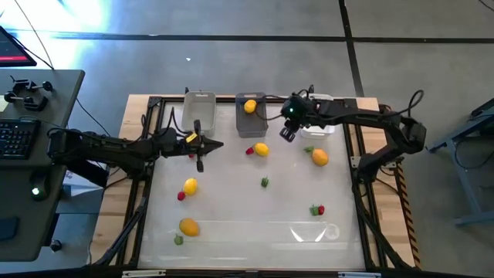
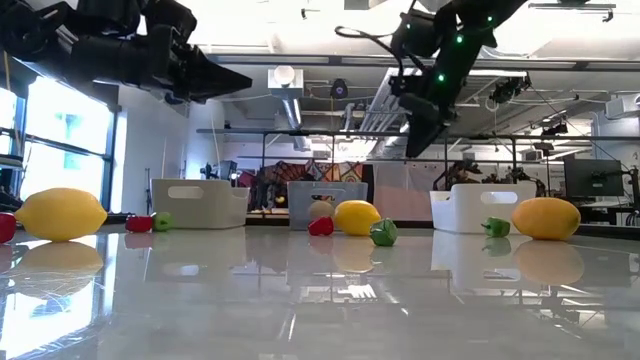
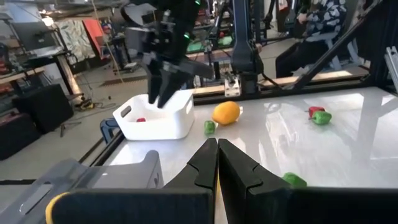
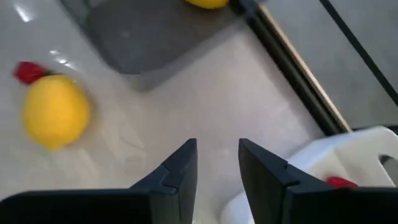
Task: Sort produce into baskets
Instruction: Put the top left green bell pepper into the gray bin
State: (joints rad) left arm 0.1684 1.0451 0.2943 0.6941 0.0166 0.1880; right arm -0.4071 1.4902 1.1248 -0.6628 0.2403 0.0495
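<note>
Three baskets stand along the table's far edge: a clear one [image 1: 199, 106], a dark grey one [image 1: 252, 114] holding a lemon [image 1: 249, 106], and a white one [image 1: 321, 128] holding a red berry [image 4: 341, 182]. Lemons [image 1: 262, 149] [image 1: 190, 186], orange fruits [image 1: 319, 157] [image 1: 189, 226], red berries and green bits lie loose on the table. My right gripper [image 1: 289, 132] hangs open and empty above the table between the grey and white baskets. My left gripper [image 1: 214, 144] is shut and empty, raised near the clear basket and pointing toward the table's right edge.
A red berry [image 1: 249, 150] lies against the middle lemon. A green bit [image 1: 265, 182] lies mid-table, and a red and green pair [image 1: 316, 209] near the front right. A person sits beyond the table's right side [image 3: 311, 25]. A desk with a keyboard [image 1: 19, 137] stands to the left.
</note>
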